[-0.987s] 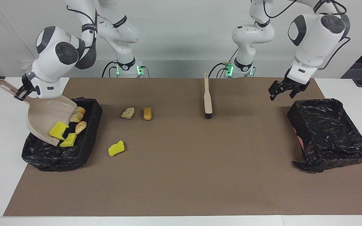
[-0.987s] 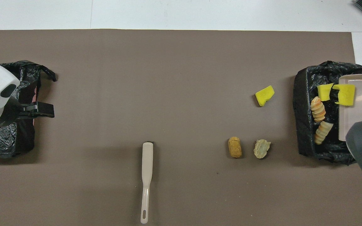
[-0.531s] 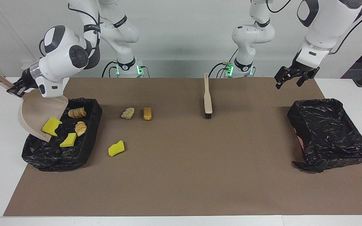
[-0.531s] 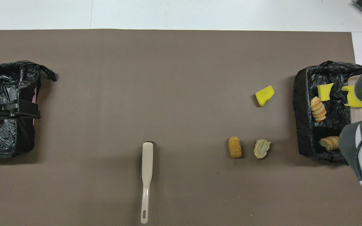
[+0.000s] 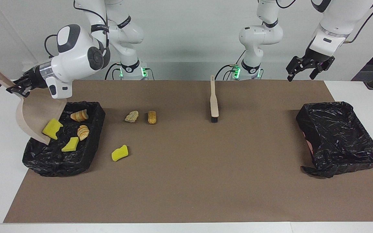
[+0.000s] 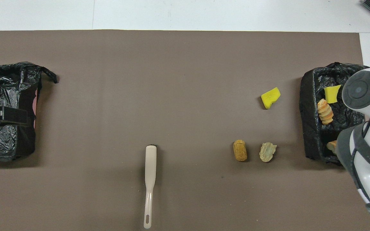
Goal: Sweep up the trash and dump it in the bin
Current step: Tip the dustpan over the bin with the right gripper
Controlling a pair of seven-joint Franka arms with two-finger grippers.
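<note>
My right gripper (image 5: pixel 18 86) is shut on the handle of the beige dustpan (image 5: pixel 34 111), which tilts steeply over the black-lined bin (image 5: pixel 57 166) at the right arm's end. A yellow sponge chunk (image 5: pixel 52 128) sits at the pan's lower lip. In the bin lie another yellow chunk (image 5: pixel 70 144) and two bread-like pieces (image 5: pixel 79 115) (image 5: pixel 83 132). On the mat beside the bin are a yellow chunk (image 5: pixel 119 153), a pale lump (image 5: pixel 131 116) and a golden-brown piece (image 5: pixel 152 117). My left gripper (image 5: pixel 307 66) hangs open and empty, high over the left arm's end.
The beige brush (image 5: pixel 213 100) lies on the brown mat near the robots, bristles pointing away from them. A second black-lined bin (image 5: pixel 338 139) stands at the left arm's end. In the overhead view my right arm (image 6: pixel 365 109) covers part of the first bin (image 6: pixel 308 128).
The right gripper lifted and tipped the dustpan steeper, and one of the bread-like pieces shifted in the bin. The left gripper rose.
</note>
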